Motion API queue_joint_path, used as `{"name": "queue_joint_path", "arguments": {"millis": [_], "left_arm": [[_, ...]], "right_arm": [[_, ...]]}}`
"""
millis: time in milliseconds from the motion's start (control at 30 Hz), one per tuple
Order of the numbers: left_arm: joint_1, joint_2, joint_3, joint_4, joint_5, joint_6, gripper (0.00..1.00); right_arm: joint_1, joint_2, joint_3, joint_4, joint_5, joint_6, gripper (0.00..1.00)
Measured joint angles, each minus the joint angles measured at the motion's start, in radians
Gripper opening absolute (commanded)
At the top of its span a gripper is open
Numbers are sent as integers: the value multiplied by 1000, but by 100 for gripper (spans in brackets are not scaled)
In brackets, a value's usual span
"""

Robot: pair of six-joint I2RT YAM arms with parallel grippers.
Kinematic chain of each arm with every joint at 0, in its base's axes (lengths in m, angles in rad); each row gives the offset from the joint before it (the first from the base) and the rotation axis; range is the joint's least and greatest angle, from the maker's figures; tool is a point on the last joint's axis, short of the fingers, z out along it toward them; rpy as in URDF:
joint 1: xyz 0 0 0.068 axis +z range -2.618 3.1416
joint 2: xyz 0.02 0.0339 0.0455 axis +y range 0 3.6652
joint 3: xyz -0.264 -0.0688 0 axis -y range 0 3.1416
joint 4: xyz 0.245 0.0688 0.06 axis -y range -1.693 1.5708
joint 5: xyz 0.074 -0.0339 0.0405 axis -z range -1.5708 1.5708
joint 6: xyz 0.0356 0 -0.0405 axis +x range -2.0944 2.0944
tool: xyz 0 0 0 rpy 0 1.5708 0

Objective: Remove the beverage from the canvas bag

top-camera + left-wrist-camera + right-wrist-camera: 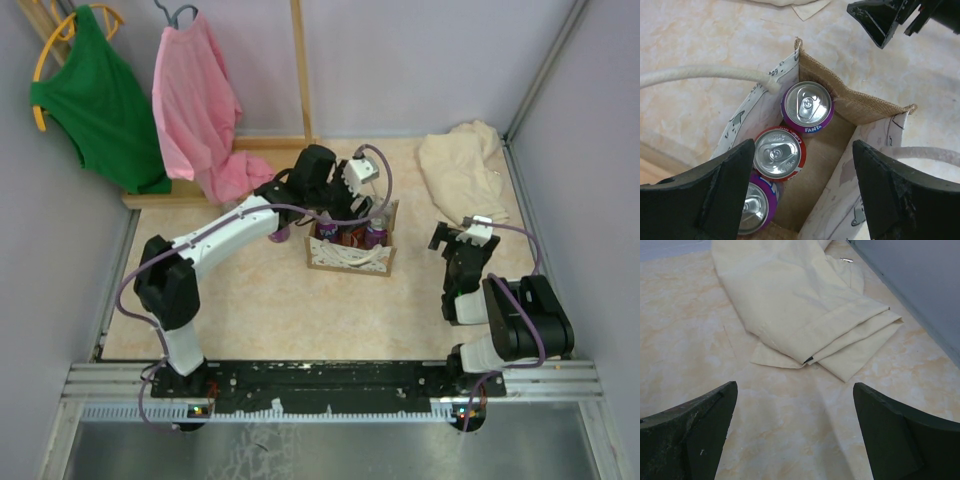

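The canvas bag (349,256) stands open at the middle of the table, with white rope handles (705,73). In the left wrist view its speckled wall (860,155) frames three cans standing upright: a purple Fanta can (807,106), a red cola can (778,153) and another purple can (754,207). My left gripper (802,147) is open and empty, hovering over the bag's mouth (352,212), one finger over the cans' side and the other over the opposite wall. My right gripper (455,236) is open and empty, low over bare table (795,390) to the right of the bag.
A folded plain cream cloth (460,168) lies at the back right, just ahead of my right gripper (800,305). A green shirt (95,95) and a pink shirt (195,105) hang on a wooden rack (299,70) at the back left. Walls close both sides.
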Motion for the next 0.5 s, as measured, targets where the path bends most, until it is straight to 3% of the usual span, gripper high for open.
{"name": "queue_joint_path", "arguments": {"millis": [267, 500], "left_arm": [[-9, 48, 16, -12, 50, 174, 81], [-13, 55, -35, 6, 138, 343, 87]], "right_arm": [[0, 0, 0, 0, 0, 0, 99], [0, 0, 0, 0, 0, 0, 99]]}}
